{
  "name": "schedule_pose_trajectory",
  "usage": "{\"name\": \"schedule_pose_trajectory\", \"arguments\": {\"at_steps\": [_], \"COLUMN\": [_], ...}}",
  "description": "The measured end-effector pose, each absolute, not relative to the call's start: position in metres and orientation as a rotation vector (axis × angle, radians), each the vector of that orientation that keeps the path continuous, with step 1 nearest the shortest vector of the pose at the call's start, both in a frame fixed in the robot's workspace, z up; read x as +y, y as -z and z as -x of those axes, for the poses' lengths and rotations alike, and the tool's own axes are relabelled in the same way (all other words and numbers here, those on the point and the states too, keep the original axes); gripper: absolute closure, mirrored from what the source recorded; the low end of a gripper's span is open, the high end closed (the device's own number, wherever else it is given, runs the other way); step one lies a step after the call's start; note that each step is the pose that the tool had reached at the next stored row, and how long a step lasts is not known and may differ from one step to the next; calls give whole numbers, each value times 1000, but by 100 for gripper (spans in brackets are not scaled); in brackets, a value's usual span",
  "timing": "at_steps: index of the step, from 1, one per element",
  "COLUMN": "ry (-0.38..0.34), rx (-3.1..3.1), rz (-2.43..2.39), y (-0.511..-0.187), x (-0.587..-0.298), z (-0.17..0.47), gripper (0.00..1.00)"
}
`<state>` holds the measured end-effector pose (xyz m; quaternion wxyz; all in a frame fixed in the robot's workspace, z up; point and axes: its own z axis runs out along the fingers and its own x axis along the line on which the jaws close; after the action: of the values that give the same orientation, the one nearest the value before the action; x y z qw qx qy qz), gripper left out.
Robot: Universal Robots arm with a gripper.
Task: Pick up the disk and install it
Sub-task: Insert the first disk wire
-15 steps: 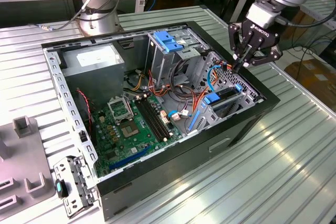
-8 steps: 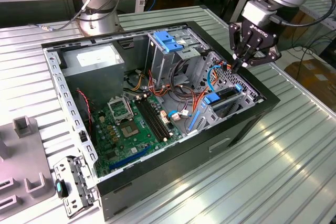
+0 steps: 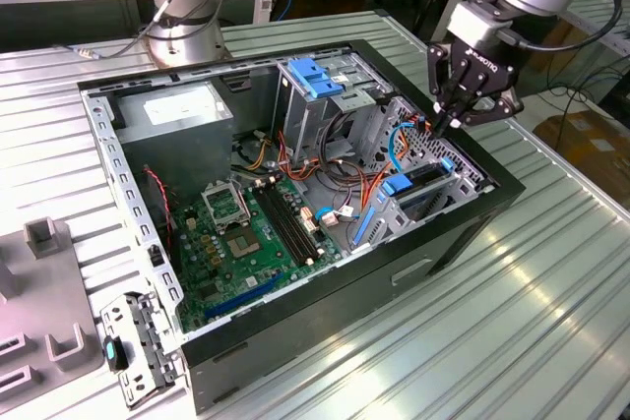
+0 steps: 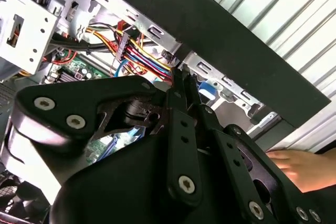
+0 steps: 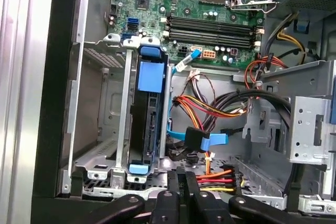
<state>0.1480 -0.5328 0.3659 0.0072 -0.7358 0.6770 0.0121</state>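
Black linkage of the gripper [image 3: 455,126] blocks much of what we see in the second wrist view, cutting off the bay beneath it. Its fingers [image 5: 185,184] are nearly closed, holding something small. Just ahead of the fingertips, in the first wrist view, the disk [image 5: 150,116] stands on edge in its metal cage [image 5: 113,129], blue rails showing; its label is hidden. Beyond the gripper lies the green board [image 5: 210,9]. We see a hand [image 4: 304,166] outside the black case [image 3: 394,272]. We can read the name ROBOTIQ on the gripper.
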Motion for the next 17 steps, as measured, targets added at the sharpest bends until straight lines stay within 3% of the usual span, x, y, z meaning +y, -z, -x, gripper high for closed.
{"name": "schedule_pose_trajectory", "arguments": {"at_steps": [17], "ry": [-38], "rx": [2132], "rz": [2287], "y": [-360], "x": [-548], "z": [-128], "gripper": [83]}}
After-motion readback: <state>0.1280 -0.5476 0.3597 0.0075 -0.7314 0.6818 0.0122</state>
